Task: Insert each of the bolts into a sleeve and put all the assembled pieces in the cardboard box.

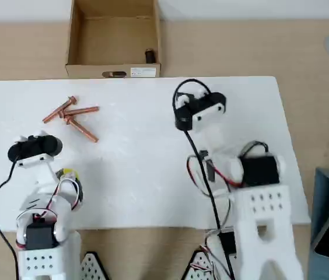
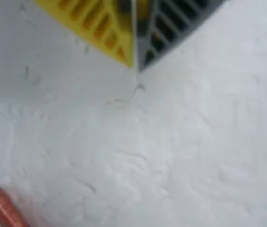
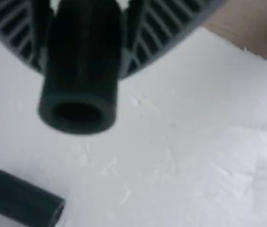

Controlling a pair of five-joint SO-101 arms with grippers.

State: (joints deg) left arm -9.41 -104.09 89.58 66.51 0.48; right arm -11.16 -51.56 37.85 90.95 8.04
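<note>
Left claw [image 2: 136,64] is closed, tips together; right claw [image 3: 82,52] clamps a sleeve [image 3: 79,94].

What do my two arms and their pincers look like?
The left arm and right arm are white shells with black motors, black and red cables. Left pincer: one yellow ribbed finger, one dark grey. Right pincer: dark grey, ribbed.
</note>
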